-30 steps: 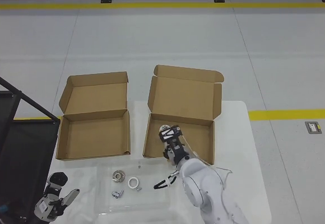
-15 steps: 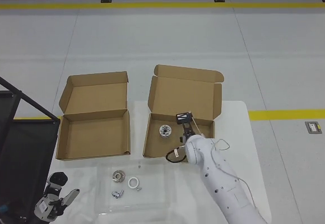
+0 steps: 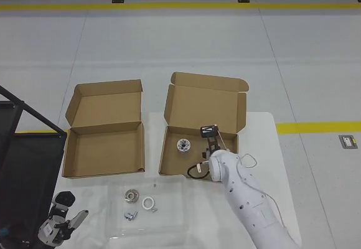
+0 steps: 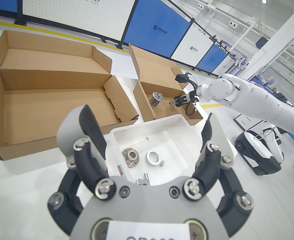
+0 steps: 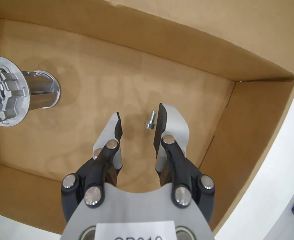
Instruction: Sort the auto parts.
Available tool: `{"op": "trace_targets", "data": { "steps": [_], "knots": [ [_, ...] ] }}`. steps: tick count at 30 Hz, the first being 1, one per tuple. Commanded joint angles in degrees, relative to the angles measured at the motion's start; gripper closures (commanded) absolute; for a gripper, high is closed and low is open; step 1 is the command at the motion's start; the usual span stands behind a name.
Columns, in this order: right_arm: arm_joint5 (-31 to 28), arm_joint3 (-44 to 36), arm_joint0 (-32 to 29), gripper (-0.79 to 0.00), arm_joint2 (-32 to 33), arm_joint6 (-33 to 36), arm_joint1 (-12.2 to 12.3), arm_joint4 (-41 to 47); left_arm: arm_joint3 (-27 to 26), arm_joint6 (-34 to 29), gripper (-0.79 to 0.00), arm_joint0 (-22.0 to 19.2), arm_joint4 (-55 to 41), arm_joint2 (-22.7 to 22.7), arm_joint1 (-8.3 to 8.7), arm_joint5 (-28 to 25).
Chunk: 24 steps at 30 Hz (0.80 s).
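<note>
My right gripper [image 5: 139, 123] hangs open inside the right cardboard box [image 3: 225, 167]. A small screw [image 5: 151, 120] sits between its fingers, close to one pad, and is not gripped. A silver ribbed hub [image 5: 12, 96] stands on the same box floor to one side, and shows in the top view as the hub [image 3: 183, 145]. The white tray [image 4: 177, 123] holds a flanged bushing [image 4: 130, 156], a metal ring [image 4: 153, 156], a tiny screw [image 4: 162, 163] and a small bracket [image 4: 143, 179]. My left gripper [image 4: 148, 123] is open just short of the tray, at the table's front left corner [image 3: 59, 227].
The left cardboard box [image 3: 104, 152] lies open with nothing in it, its lid folded back. Both boxes have folded-back lids on the far side. A black frame [image 3: 6, 155] stands left of the table. Bare white table [image 3: 261, 187] lies right of the right box.
My right arm has swung from over the hub at the box's left to the box's right middle, then barely shifted. The left arm has kept still.
</note>
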Motion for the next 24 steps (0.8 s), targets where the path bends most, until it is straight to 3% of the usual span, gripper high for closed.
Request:
{"op": "trace_targets", "data": {
  "steps": [1,6,13,17,22,23,24],
  "knots": [
    [-0.65,-3.54,-1.80,-0.336,0.16,-0.30,0.25,-0.63,0.00,0.00,-0.785,0.00,0.00,0.00,0.00,0.00],
    [-3.12,-19.67,-10.17,-0.339,-0.21,-0.15,1.11,-3.74,0.00,0.00,-0.785,0.00,0.00,0.00,0.00,0.00],
    [-16.92,-45.20,-25.76,-0.336,-3.38,-0.60,2.85,-7.61,0.00,0.00,-0.785,0.00,0.00,0.00,0.00,0.00],
    [-25.77,-49.55,-28.90,-0.342,-7.79,1.12,3.35,-9.68,0.00,0.00,-0.785,0.00,0.00,0.00,0.00,0.00],
    [-35.00,-48.57,-28.87,-0.385,-14.69,5.41,3.40,-12.01,0.00,0.00,-0.785,0.00,0.00,0.00,0.00,0.00],
    [-36.42,-47.96,-28.69,-0.403,-16.05,6.10,3.33,-12.12,0.00,0.00,-0.785,0.00,0.00,0.00,0.00,0.00],
    [-37.92,-47.14,-28.39,-0.489,-17.21,7.16,3.26,-11.92,0.00,0.00,-0.785,0.00,0.00,0.00,0.00,0.00]
  ]
}}
